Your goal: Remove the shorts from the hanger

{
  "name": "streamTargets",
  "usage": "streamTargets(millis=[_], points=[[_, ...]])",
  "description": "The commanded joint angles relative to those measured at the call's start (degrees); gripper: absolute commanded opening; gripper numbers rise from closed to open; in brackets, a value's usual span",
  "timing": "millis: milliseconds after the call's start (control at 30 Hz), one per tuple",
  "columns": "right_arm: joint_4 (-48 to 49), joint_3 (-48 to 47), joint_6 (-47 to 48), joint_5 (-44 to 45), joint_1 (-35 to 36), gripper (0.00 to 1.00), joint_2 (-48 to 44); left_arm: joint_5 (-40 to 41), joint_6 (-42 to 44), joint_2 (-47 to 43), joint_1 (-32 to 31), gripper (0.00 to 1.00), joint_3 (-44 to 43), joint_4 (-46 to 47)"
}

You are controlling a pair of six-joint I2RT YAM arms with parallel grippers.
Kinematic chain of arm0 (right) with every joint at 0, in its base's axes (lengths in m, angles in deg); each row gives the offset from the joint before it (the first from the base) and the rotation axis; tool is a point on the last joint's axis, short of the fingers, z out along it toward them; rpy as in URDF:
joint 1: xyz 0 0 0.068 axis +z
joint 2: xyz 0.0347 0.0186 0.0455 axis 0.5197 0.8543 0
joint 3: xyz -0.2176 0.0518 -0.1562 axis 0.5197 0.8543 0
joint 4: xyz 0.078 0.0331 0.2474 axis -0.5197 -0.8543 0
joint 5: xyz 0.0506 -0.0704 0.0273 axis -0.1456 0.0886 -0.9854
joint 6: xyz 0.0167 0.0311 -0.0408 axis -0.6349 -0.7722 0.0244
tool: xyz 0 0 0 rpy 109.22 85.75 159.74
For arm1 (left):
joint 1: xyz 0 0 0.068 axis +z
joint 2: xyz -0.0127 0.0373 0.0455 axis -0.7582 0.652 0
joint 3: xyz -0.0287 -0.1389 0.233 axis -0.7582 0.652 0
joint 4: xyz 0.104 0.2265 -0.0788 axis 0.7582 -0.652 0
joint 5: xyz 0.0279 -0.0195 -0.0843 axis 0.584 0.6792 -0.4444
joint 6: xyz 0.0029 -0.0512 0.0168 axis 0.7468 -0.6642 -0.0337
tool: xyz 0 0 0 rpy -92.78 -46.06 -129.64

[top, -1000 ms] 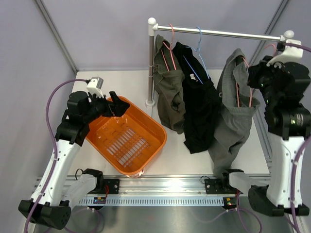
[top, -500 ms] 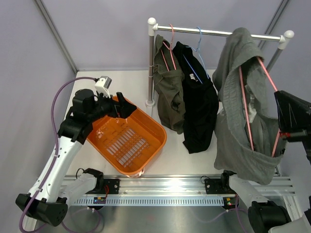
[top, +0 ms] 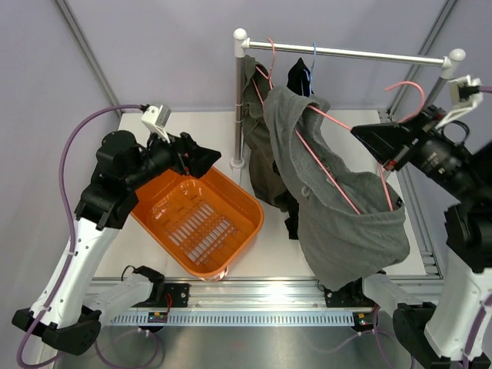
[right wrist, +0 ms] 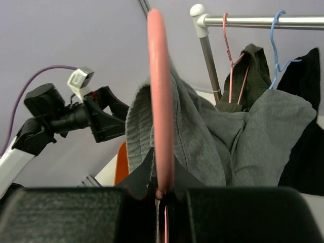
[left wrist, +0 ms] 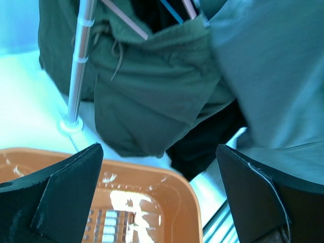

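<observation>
The grey shorts (top: 338, 207) hang on a pink hanger (top: 330, 173) that is off the rail and held in mid-air over the table's middle. My right gripper (top: 388, 154) is shut on the hanger's right end; in the right wrist view the pink hanger (right wrist: 161, 101) rises from between the closed fingers with the grey shorts (right wrist: 202, 147) draped behind. My left gripper (top: 201, 160) is open and empty above the far edge of the orange basket (top: 196, 219), to the left of the shorts. The left wrist view shows the grey shorts (left wrist: 273, 76) at right.
A clothes rail (top: 346, 52) on a white post (top: 240, 100) stands at the back. Olive shorts (top: 257, 146) on a pink hanger and a black garment (top: 298, 77) on a blue hanger still hang there. The orange basket (left wrist: 152, 202) lies below my left gripper.
My right gripper has swung the hanger and grey shorts leftward off the rail toward the table's middle. My left gripper has moved a little up and right over the basket.
</observation>
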Motion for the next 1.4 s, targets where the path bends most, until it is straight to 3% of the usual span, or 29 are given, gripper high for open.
streamTargets(millis=[0, 133, 167, 300, 400, 667, 867, 1167, 1367], points=[[8.3, 3.7, -2.8, -3.9, 0.5, 0.0, 0.7, 1.8, -0.6, 1.2, -1.1, 0.99, -4.5, 2.1], [6.8, 5.3, 0.1, 3.0, 8.7, 0.0, 3.4, 2.4, -0.9, 4.2, -2.1, 0.99, -7.6, 1.9], [6.2, 4.9, 2.1, 8.1, 15.2, 0.0, 4.3, 2.4, -1.0, 5.5, -2.2, 0.99, -8.6, 1.7], [3.9, 3.7, 5.6, 21.6, 28.8, 0.0, 10.2, 3.4, -1.1, 7.7, -3.2, 0.99, -9.9, 1.6], [3.3, 3.0, 6.8, 30.0, 33.8, 0.0, 13.0, 4.3, -0.7, 7.9, -3.9, 0.99, -9.9, 1.3], [2.2, 1.9, 9.3, 43.6, 39.9, 0.0, 18.4, 3.8, -0.4, 6.3, -4.2, 0.99, -8.0, 2.2], [2.9, 0.2, 9.9, 45.0, 42.4, 0.0, 20.8, 3.9, -0.3, 9.2, -5.2, 0.99, -7.8, 1.6], [2.6, -1.3, 10.8, 46.6, 44.3, 0.0, 22.4, 11.2, 0.4, 12.2, -10.3, 0.97, -7.7, 1.2], [2.1, -2.3, 11.2, 46.2, 45.4, 0.0, 22.7, 18.1, 0.0, 14.1, -12.2, 0.88, -8.0, 0.9]])
